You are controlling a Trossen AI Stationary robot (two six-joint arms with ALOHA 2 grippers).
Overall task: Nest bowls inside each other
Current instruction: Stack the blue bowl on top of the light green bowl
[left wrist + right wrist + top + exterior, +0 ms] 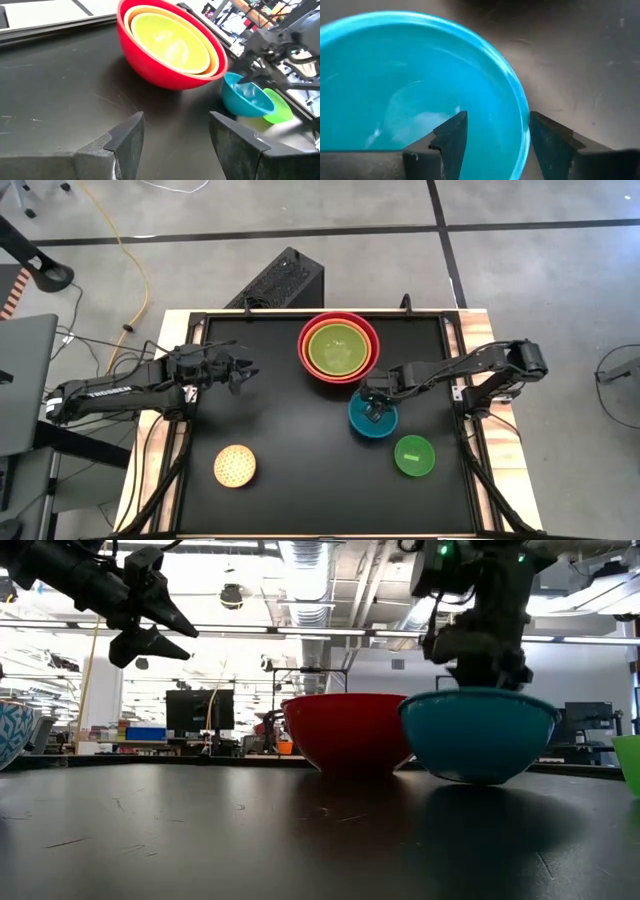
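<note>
The right gripper (492,145) has its fingers spread wide astride the rim of the blue bowl (410,85), one finger inside, the other outside, neither pressing the wall. Just beyond that bowl sits the red bowl (338,348) with the orange bowl (218,60) and the lime bowl (336,347) nested inside it. The small green bowl (414,455) lies near the blue one. The left gripper (243,372) hangs above the table (300,470), fingers wide and empty, the speckled bowl (235,466) well apart from it.
</note>
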